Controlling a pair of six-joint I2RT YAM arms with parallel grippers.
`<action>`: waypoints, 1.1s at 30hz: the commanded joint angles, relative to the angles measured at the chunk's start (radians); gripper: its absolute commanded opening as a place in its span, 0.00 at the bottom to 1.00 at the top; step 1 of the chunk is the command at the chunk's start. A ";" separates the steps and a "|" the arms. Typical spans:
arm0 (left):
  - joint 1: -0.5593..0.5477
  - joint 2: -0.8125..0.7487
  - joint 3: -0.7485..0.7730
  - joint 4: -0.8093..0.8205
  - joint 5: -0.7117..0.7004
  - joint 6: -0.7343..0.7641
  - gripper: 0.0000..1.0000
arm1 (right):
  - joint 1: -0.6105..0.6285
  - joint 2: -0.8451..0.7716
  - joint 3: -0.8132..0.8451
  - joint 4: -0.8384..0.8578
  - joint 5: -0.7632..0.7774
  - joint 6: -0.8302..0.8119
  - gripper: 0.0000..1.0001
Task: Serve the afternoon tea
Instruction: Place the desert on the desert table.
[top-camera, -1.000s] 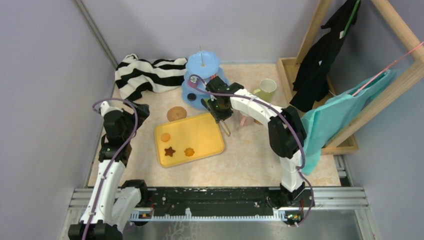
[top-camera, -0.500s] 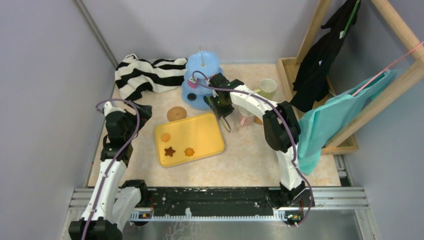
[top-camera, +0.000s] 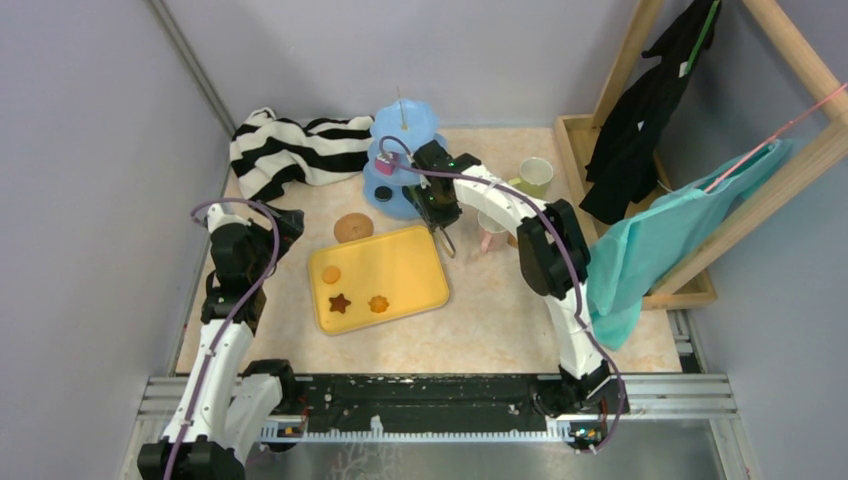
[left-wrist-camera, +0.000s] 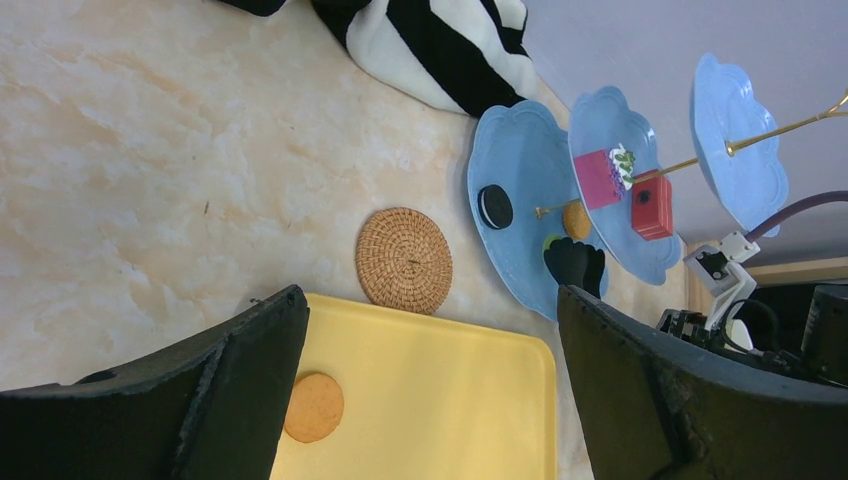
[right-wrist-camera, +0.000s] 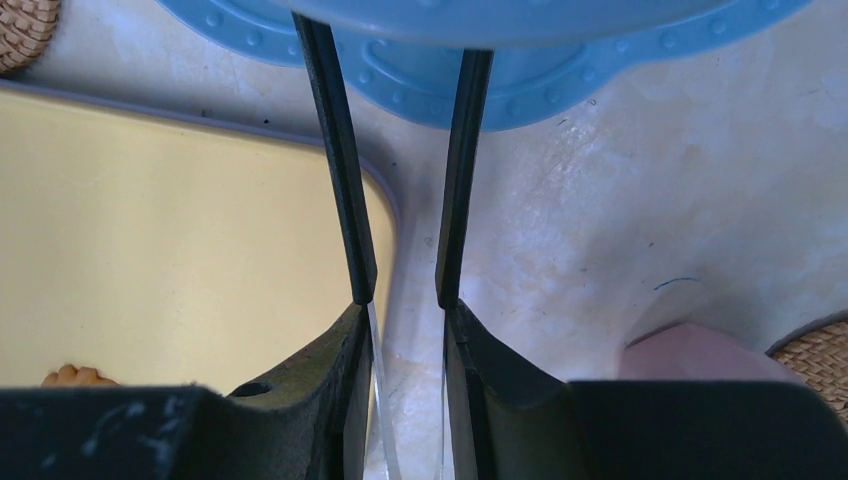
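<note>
The light-blue three-tier stand (top-camera: 405, 165) stands at the back. On its tiers are a pink cake slice (left-wrist-camera: 600, 178), a red one (left-wrist-camera: 652, 208), a black sandwich cookie (left-wrist-camera: 494, 207) and an orange cookie (left-wrist-camera: 575, 220). My right gripper (right-wrist-camera: 405, 310) is shut on thin black tongs (right-wrist-camera: 340, 150). Their tips reach over the bottom tier (right-wrist-camera: 520, 85) and are hidden under the tier above. My left gripper (left-wrist-camera: 428, 300) hangs open and empty beyond the back left corner of the yellow tray (top-camera: 400, 265). The tray holds a round cookie (top-camera: 331, 274), a star cookie (top-camera: 340, 302) and a flower cookie (top-camera: 378, 303).
A cork coaster (top-camera: 353, 227) lies between tray and stand. The pink cup (right-wrist-camera: 690, 350) stands beside a second coaster (right-wrist-camera: 820, 350), right of my right gripper. A yellow-green cup (top-camera: 535, 178) sits further back. The striped cloth (top-camera: 290, 150) lies back left, and a wooden rack with clothes (top-camera: 690, 200) fills the right.
My right arm has moved slightly back and down, keeping the tongs at the stand's lower tiers. The left arm has barely shifted.
</note>
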 joint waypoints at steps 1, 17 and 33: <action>0.003 -0.015 -0.012 0.033 0.020 0.008 0.99 | -0.016 0.012 0.063 0.006 0.007 -0.005 0.00; 0.002 -0.020 -0.018 0.036 0.027 0.008 0.99 | -0.031 -0.007 0.016 0.022 -0.023 0.007 0.34; 0.003 -0.020 -0.018 0.037 0.028 0.011 0.99 | -0.032 -0.028 -0.003 0.035 -0.031 0.014 0.39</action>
